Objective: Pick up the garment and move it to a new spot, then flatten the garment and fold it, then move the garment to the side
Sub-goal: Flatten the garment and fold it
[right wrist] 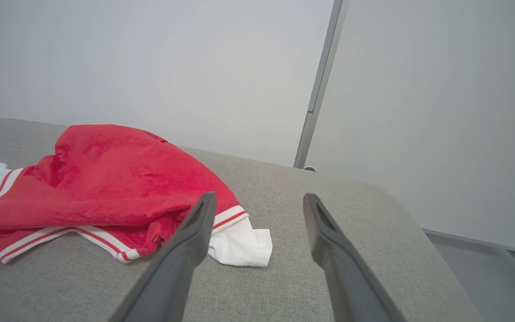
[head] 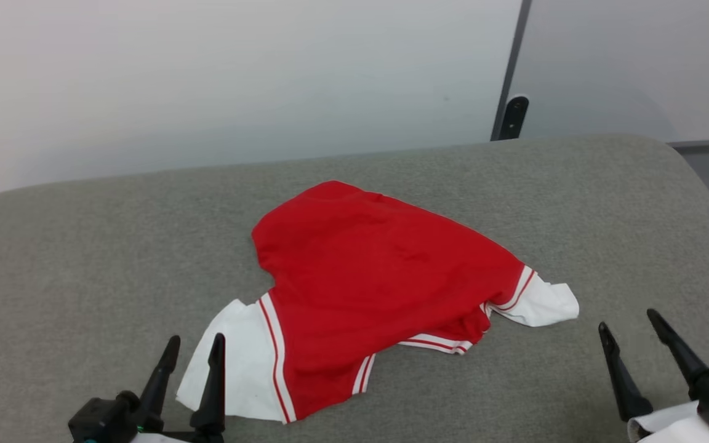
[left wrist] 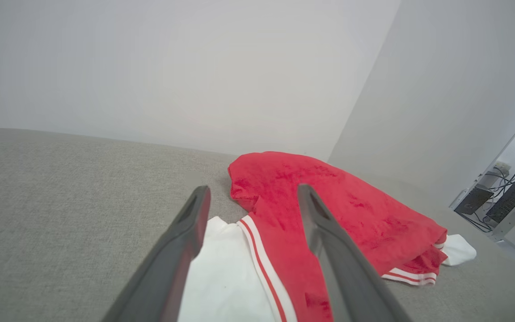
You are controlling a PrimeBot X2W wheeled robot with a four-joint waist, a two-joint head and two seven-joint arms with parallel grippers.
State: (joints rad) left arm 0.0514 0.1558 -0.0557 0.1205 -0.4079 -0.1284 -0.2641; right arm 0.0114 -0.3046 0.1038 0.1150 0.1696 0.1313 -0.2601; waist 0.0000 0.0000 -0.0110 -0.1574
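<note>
The garment (head: 367,271) lies crumpled in the middle of the grey cushioned surface (head: 84,258), plain red side up, print hidden. One white sleeve spreads at its near left, the other sticks out at the right. In the left wrist view the garment (left wrist: 347,210) lies just past the fingertips. In the right wrist view the garment (right wrist: 105,179) is to the left. My left gripper (head: 193,346) stands open at the lower left, tips just short of the near white sleeve. My right gripper (head: 630,319) stands open at the lower right, empty, beside the right sleeve.
A pale wall runs behind the surface, with a grey vertical strip (head: 511,74) and a dark bracket (head: 514,115) at the back right. The surface's rounded right edge (head: 708,191) drops to the floor. Cables and equipment (left wrist: 503,197) stand off to the far right in the left wrist view.
</note>
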